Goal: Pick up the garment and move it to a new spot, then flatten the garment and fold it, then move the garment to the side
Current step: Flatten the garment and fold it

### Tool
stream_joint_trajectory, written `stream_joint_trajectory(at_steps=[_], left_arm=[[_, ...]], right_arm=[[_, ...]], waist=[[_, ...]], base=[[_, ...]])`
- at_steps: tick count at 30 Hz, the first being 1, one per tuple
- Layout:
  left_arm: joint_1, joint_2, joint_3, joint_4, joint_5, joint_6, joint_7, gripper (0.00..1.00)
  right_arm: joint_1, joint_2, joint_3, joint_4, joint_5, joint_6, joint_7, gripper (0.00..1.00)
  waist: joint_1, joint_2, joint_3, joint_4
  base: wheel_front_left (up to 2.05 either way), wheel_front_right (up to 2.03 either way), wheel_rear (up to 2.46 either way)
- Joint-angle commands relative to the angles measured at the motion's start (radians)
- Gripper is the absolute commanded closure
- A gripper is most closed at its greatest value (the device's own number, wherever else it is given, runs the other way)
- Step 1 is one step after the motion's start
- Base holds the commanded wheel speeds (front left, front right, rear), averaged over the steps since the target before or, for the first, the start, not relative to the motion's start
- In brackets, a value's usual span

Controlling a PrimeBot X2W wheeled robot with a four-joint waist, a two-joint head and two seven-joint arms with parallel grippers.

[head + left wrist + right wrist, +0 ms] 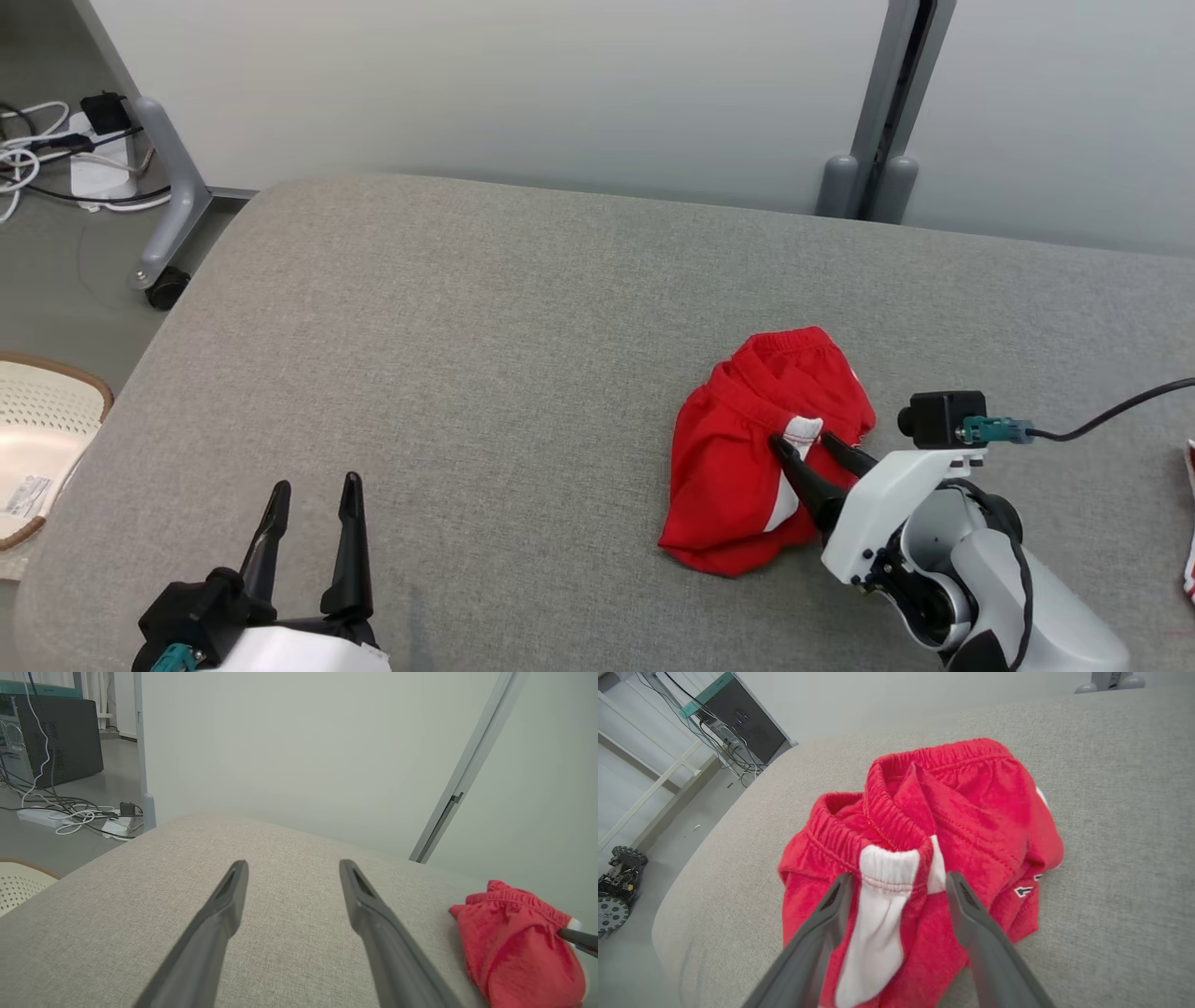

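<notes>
The garment (747,448) is a pair of red shorts with a white side stripe, lying crumpled on the grey padded table (467,373) at the right of the middle. My right gripper (801,441) is open over it, its two dark fingers straddling the raised white-striped fold (889,872) near the waistband. In the left wrist view the garment (514,938) shows at the far right. My left gripper (313,490) stands open above bare table at the lower left, nothing between its fingers (224,905).
A pale perforated basket (37,439) sits on the floor off the table's left edge. Cables and a power strip (84,159) lie by a wheeled frame leg (173,205). A partition wall runs behind the table. A red and white item (1190,532) peeks in at the right edge.
</notes>
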Motion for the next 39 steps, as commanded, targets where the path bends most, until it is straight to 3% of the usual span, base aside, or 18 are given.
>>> stream_joint_trajectory(at_steps=[1, 2, 3, 10, 16, 29, 39], left_arm=[[-0.024, 0.003, 0.004, 0.003, -0.001, -0.002, -0.001, 0.0], [-0.024, 0.003, 0.004, 0.003, -0.001, -0.002, -0.001, 0.0], [-0.024, 0.003, 0.006, 0.006, 0.001, -0.005, -0.001, 0.0], [-0.023, 0.001, 0.008, 0.019, 0.006, -0.009, -0.001, 0.0], [-0.014, 0.001, 0.014, 0.02, 0.006, -0.01, -0.001, 0.0], [-0.036, 0.0, 0.013, 0.029, 0.002, -0.025, -0.001, 0.0], [-0.069, 0.0, 0.01, 0.047, 0.014, -0.036, -0.001, 0.0]], right_arm=[[-0.016, 0.008, 0.007, 0.005, 0.012, 0.0, -0.013, 0.0], [-0.016, 0.008, 0.007, 0.005, 0.012, 0.0, -0.013, 0.0], [-0.022, 0.007, 0.02, 0.001, 0.019, 0.0, -0.024, 1.0], [-0.054, 0.012, 0.047, -0.017, 0.025, 0.0, -0.092, 1.0], [-0.074, 0.013, 0.01, -0.038, 0.037, 0.0, -0.152, 1.0], [0.055, -0.091, -0.242, -0.093, 0.048, 0.0, -0.17, 1.0], [0.195, -0.054, -0.354, -0.07, -0.001, 0.0, -0.125, 0.97]], waist=[[0.0, 0.0, 0.003, 0.013], [0.0, 0.0, 0.003, 0.013], [0.0, 0.0, 0.003, 0.02], [0.0, 0.0, -0.006, 0.034], [0.0, 0.0, -0.007, 0.015], [0.0, 0.0, 0.024, -0.136], [0.0, 0.0, 0.045, -0.23]], base=[[0.0, 0.0, 0.0], [0.0, 0.0, 0.0], [0.0, 0.0, 0.0], [0.0, 0.0, 0.0], [0.0, 0.0, 0.0], [0.0, 0.0, 0.0], [0.0, 0.0, 0.0]])
